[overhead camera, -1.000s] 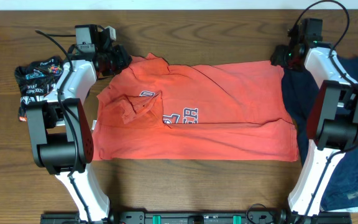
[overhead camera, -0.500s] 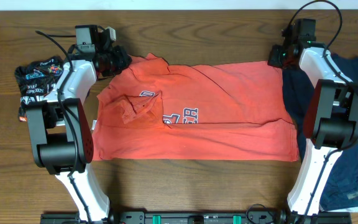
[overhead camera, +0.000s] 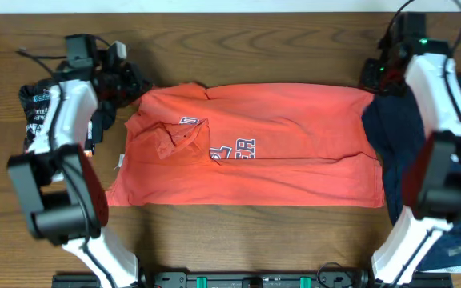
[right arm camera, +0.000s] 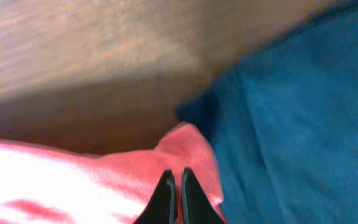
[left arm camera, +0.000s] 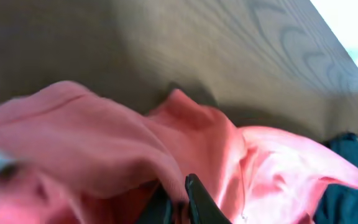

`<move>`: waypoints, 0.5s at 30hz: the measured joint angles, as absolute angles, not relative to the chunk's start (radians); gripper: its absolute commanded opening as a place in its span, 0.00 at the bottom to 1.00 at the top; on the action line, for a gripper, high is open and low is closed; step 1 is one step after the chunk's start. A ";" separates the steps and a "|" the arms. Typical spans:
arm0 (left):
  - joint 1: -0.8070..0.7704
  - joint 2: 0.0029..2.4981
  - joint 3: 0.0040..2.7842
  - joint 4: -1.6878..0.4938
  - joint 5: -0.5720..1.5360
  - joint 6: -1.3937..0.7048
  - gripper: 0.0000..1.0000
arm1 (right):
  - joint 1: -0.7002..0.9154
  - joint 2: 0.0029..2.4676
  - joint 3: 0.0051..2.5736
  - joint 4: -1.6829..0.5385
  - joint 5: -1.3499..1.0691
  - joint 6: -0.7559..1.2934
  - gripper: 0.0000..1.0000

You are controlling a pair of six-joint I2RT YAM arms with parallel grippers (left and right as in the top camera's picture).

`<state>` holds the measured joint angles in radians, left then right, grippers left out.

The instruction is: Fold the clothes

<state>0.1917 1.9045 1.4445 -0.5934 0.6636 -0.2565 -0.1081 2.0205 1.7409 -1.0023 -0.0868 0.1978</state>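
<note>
An orange-red shirt [overhead camera: 278,152] with lettering on the chest is partly lifted, its top edge held above the wooden table [overhead camera: 238,40]. My left gripper [overhead camera: 131,80] sits at its upper left corner, shut on a bunched fold of the red cloth [left arm camera: 104,143]. In the left wrist view the gripper [left arm camera: 178,196] has its dark jaws pinched together on the fabric. My right gripper [overhead camera: 372,80] is at the shirt's upper right corner. The right wrist view shows this gripper [right arm camera: 174,180] shut on the red corner [right arm camera: 188,149].
A dark blue garment [overhead camera: 454,160] lies on the right, touching the shirt's right edge; it fills the right of the right wrist view [right arm camera: 303,112]. A black printed garment [overhead camera: 38,112] is crumpled at the left, under the left arm. Bare wood runs along the back.
The right gripper has shut on the shirt's upper right corner. Both arms have swung outward, and the shirt's top edge now is held straighter and wider, its left side pulled left.
</note>
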 measured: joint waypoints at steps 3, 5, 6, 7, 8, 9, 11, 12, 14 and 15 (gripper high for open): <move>0.213 1.851 1.445 -0.729 0.675 -0.222 0.09 | -0.109 1.942 1.750 -1.122 -0.073 0.200 0.01; 0.229 1.831 1.445 -0.838 0.682 -0.186 0.09 | -0.109 1.921 1.752 -1.200 -0.059 0.201 0.01; 0.234 1.827 1.445 -0.878 0.682 -0.171 0.09 | -0.110 1.917 1.753 -1.245 -0.047 0.201 0.01; 0.241 1.826 1.444 -0.923 0.682 -0.152 0.09 | -0.113 1.917 1.752 -1.287 -0.033 0.201 0.01; 0.245 1.826 1.444 -0.960 0.681 -0.135 0.09 | -0.115 1.918 1.752 -1.319 -0.017 0.201 0.01; 0.249 1.826 1.444 -1.005 0.681 -0.113 0.09 | -0.118 1.920 1.750 -1.351 0.002 0.201 0.01; 0.255 1.826 1.444 -1.090 0.682 -0.060 0.09 | -0.124 1.920 1.739 -1.401 0.047 0.201 0.01; 0.255 1.826 1.444 -1.116 0.681 -0.040 0.09 | -0.127 1.920 1.735 -1.420 0.068 0.202 0.01; 0.255 1.826 1.444 -1.152 0.681 -0.001 0.09 | -0.131 1.920 1.718 -1.451 0.103 0.203 0.01; 0.254 1.826 1.444 -1.171 0.675 0.015 0.09 | -0.134 1.920 1.708 -1.467 0.118 0.205 0.01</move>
